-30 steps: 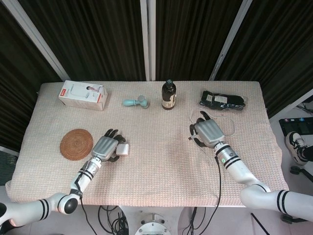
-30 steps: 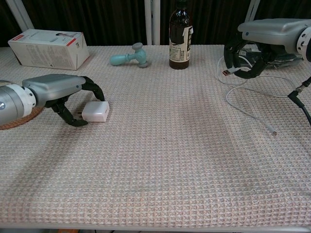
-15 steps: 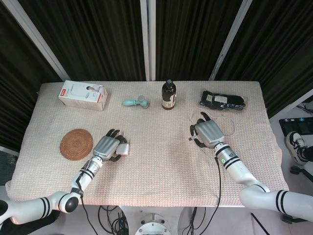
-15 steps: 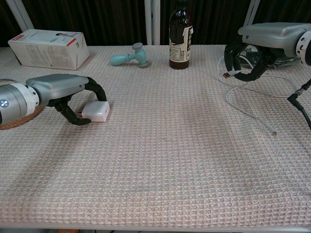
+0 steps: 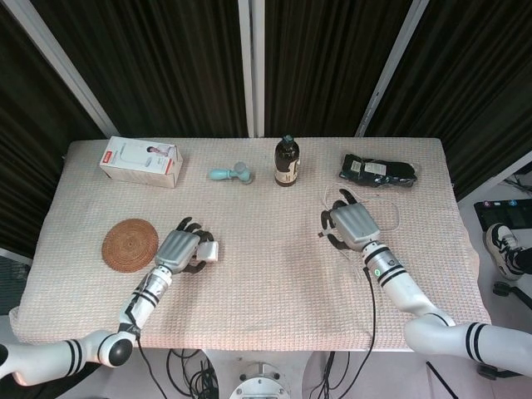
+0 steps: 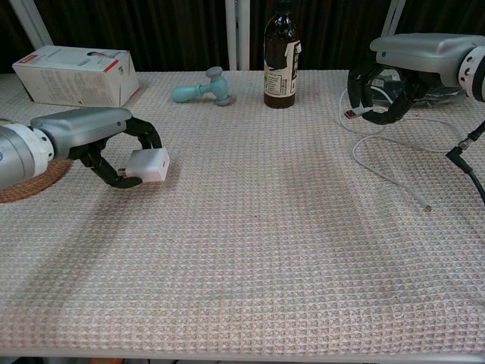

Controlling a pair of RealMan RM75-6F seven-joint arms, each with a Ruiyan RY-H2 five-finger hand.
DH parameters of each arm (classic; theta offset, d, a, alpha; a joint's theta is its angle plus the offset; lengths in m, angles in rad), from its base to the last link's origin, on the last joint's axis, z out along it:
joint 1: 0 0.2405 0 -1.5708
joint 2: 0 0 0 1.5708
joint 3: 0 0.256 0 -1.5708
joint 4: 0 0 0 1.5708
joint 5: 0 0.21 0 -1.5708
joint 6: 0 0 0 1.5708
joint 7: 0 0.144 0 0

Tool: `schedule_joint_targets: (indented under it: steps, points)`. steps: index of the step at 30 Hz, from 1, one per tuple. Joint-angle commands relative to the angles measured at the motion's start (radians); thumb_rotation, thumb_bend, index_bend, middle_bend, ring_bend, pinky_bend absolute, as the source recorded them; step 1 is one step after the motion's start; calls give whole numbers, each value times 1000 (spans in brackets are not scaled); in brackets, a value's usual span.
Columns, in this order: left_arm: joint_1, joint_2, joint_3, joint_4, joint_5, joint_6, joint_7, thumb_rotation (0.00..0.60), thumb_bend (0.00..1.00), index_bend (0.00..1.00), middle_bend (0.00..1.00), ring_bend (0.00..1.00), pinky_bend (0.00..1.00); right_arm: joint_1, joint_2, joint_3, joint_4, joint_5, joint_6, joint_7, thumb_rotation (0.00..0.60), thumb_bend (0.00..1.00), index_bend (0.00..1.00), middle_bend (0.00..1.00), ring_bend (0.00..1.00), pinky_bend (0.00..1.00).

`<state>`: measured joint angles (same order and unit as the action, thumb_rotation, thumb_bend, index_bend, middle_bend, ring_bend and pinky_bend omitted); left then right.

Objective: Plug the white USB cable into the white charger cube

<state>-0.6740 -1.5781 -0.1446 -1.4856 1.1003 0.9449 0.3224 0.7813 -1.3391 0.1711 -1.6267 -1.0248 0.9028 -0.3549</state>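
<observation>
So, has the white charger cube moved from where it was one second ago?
Yes. In the chest view the white charger cube, held by the left hand, has risen off the table and tilted, and sits higher against the woven coaster.

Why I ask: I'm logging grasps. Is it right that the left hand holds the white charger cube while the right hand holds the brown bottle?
Not quite. The left hand does hold the charger cube, but the right hand holds the white USB cable by its plug, as the chest view shows. The brown bottle stands untouched.

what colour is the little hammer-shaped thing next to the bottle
Light teal with grey ends on its head. The hammer-shaped thing shows best in the chest view, lying left of the brown bottle.
</observation>
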Motion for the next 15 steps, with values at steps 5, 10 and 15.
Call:
schedule_joint_targets:
  steps: [5, 10, 15]
  points:
    - [23, 40, -22, -137, -102, 130, 180, 573, 330, 399, 379, 171, 0, 76, -87, 36, 3, 87, -15, -77, 600, 343, 608, 516, 275, 61]
    - [4, 45, -39, -198, -173, 177, 296, 561, 326, 399, 390, 179, 0, 140, -177, 57, 19, 154, 9, -169, 600, 343, 609, 516, 275, 54]
    - [-30, 48, -69, -239, -242, 211, 387, 547, 324, 400, 401, 189, 0, 203, -271, 89, 62, 236, 45, -243, 600, 342, 612, 516, 275, 49]
